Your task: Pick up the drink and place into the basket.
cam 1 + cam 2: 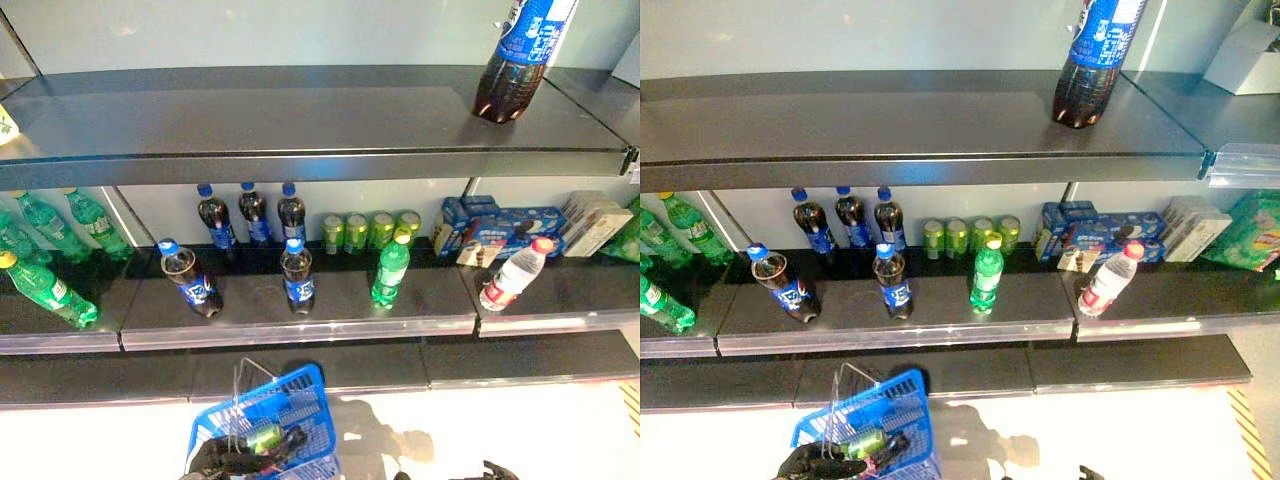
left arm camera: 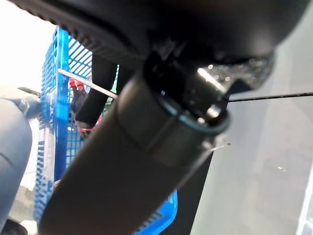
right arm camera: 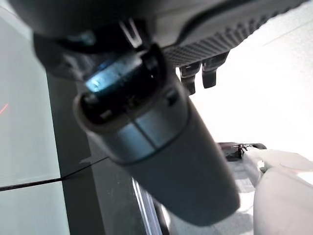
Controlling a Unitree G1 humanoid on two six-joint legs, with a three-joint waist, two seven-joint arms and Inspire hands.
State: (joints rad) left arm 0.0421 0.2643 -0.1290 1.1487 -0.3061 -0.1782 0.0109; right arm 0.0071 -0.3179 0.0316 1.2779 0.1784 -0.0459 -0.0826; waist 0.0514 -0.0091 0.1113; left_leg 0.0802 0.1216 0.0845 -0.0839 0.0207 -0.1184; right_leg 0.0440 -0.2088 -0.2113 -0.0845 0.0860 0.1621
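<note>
Blue basket at lower frame edge, wire handle raised, left hand at its near rim beside green drink can lying inside.

Left hand dark, fingers curled at basket rim and handle wire; grasp on either not discernible. Right hand seen in right wrist view, fingers hanging relaxed, empty, above pale floor. Middle shelf behind basket: cola bottles, one tilted; green bottle upright; green cans at back; clear red-capped bottle leaning at right. Large cola bottle upright on top shelf.
</note>
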